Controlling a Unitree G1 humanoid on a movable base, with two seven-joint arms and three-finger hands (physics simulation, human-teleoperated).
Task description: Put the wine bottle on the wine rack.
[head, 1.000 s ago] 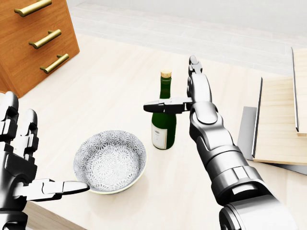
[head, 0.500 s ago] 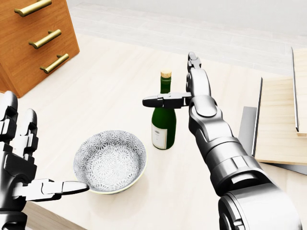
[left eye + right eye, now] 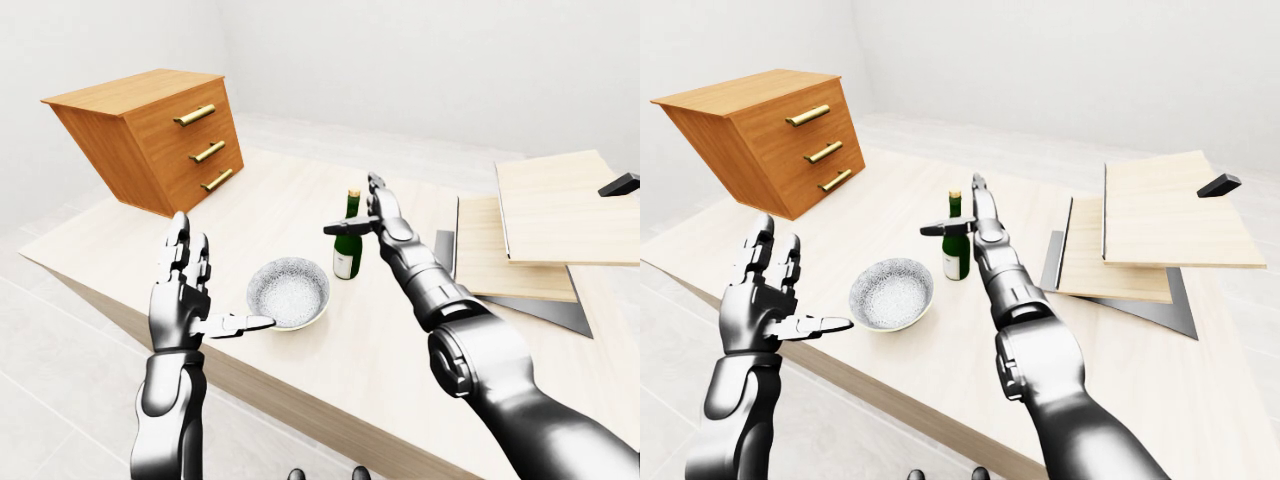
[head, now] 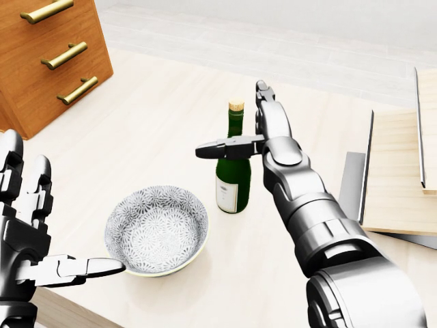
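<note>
The right hand (image 4: pixel 249 130) reaches into the head view from the lower right, spread wide — thumb pointing left across the neck of the wine bottle (image 4: pixel 232 179), fingers (image 4: pixel 262 92) stretched upward just right of the cork. It grips nothing; the thumb crosses in front of the bottle's shoulder, and whether it touches the glass cannot be told. The bottle stands upright on the pale table (image 4: pixel 150 130), just right of a patterned bowl (image 4: pixel 157 230). The left hand (image 4: pixel 31 236) sits at the lower left edge, also open, thumb pointing right toward the bowl's rim, holding nothing. A wooden drawer chest (image 4: pixel 48 55) with brass handles fills the top left corner.

In the left-eye view the same layout shows from farther off: the chest rests tilted on the table's left end, and a stack of light wooden boards (image 3: pixel 545 225) on a grey plate lies at the right, well apart from the bottle. A small dark block (image 3: pixel 620 184) sits on the top board's right edge.

The right-eye view shows the left hand raised over the table's near edge, beside the bowl.
</note>
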